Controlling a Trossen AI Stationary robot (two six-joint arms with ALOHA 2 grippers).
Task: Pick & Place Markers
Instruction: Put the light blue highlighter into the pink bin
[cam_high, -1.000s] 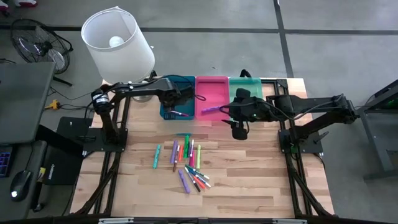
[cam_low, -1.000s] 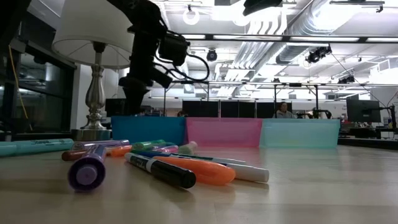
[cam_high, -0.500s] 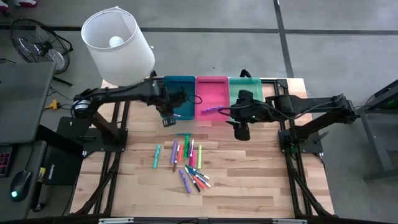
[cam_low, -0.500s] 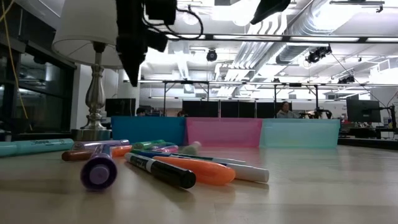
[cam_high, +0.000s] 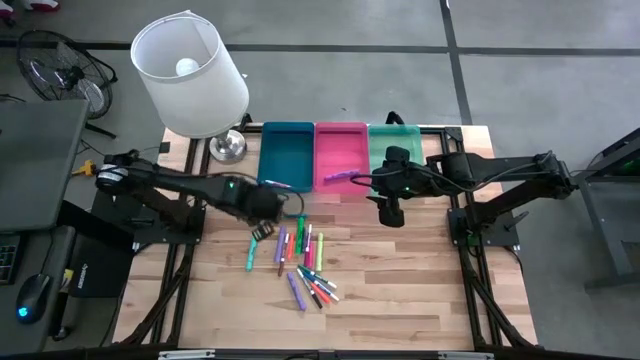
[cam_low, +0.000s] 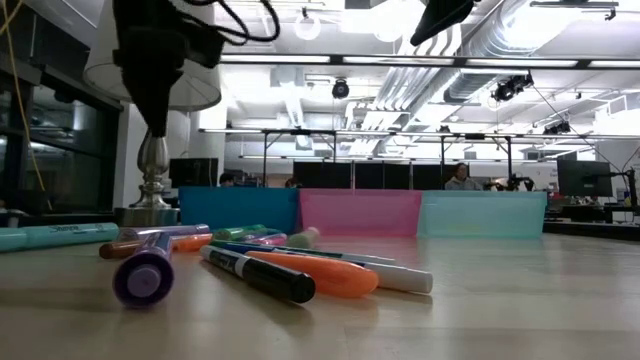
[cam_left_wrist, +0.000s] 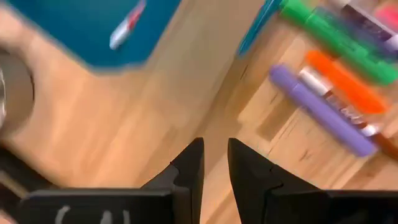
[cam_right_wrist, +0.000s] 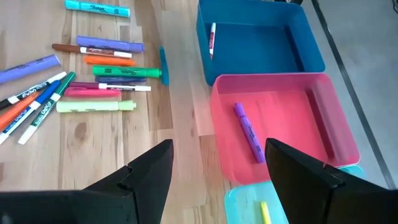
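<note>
Several markers (cam_high: 300, 258) in mixed colours lie loose on the wooden table's middle, shown close in the low view (cam_low: 260, 268). My left gripper (cam_high: 262, 229) hangs above the table at their left end, between them and the blue tray (cam_high: 287, 155). It points down, and its fingers (cam_left_wrist: 216, 158) stand a narrow gap apart with nothing between them. My right gripper (cam_high: 390, 213) waits open (cam_right_wrist: 217, 165) in the air at the near edge of the pink tray (cam_high: 340, 155). One marker lies in the blue tray (cam_right_wrist: 211, 37), and a purple one in the pink tray (cam_right_wrist: 247, 132).
A green tray (cam_high: 395, 140) stands right of the pink one, with a yellow marker (cam_right_wrist: 265, 213) in it. A lamp with a white shade (cam_high: 190, 75) stands at the table's far left corner, next to the blue tray. Bare wood lies toward the near edge.
My left gripper has left the blue tray and swung toward the table's near edge and a little to the left, rolling its wrist as it went. It now hangs beside the loose markers. My right arm has shifted and turned slightly.
</note>
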